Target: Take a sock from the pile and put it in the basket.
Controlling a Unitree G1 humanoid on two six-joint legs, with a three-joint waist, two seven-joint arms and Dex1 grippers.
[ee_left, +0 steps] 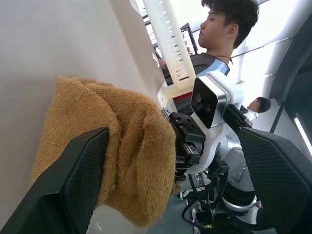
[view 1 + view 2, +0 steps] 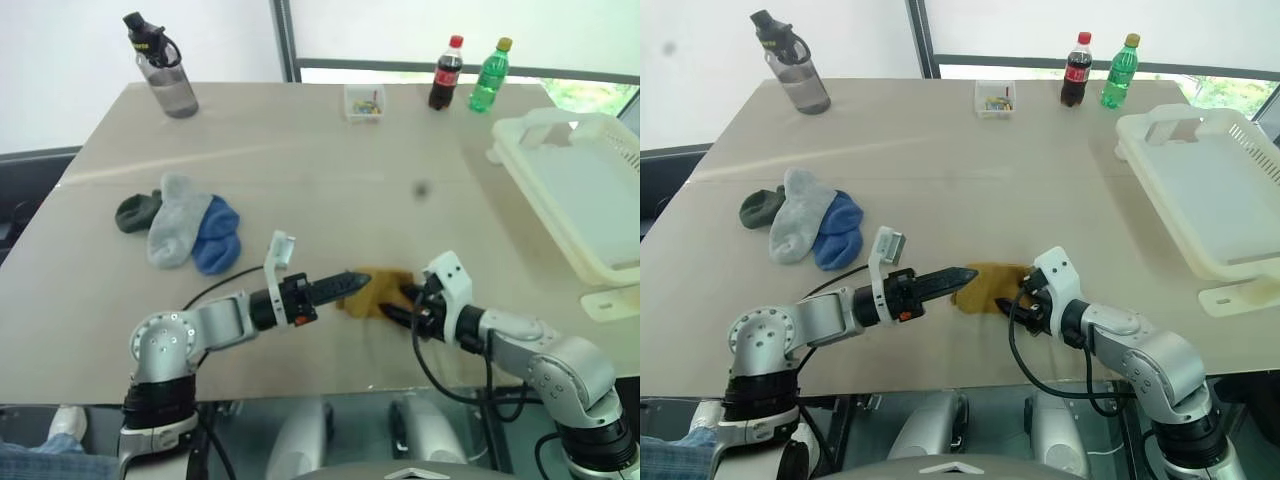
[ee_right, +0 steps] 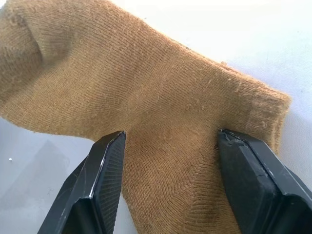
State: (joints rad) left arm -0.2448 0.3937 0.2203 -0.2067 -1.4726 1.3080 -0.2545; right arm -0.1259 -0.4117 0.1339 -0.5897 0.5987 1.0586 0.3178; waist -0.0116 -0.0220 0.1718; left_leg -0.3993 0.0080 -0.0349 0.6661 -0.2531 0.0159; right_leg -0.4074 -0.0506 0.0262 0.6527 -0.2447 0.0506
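Two claws are meeting over one mustard sock [image 2: 372,293], which is lying on the surface [image 2: 330,160] near its front edge, well apart from the pile [image 2: 180,222] off to your left. That split is telling: the grey, blue and dark green socks are sitting untouched in their heap, so the yellow one looks like the pick for this round.

Your left claw [image 2: 352,281] is pointing level toward the right with its fingers spread wide; the wrist view is showing the sock bunched beside one finger [image 1: 68,180] while the other is standing far off, so it is released, not gripping. Your right claw [image 3: 168,161] is angling down from the other side with its fingers parted on either side of the sock's middle. The fabric is lying flat between them rather than pinched, so I am reading it as straddling the sock, not grasping it yet.

You are probably lining up the right arm because the basket [image 2: 590,185] is waiting on that side, at the surface's right edge, so the carry would be short. A person [image 1: 229,29] is standing behind the basket in the left wrist view. Closing now on flat knit may catch only a thin fold, so the pinch is needing to go low.
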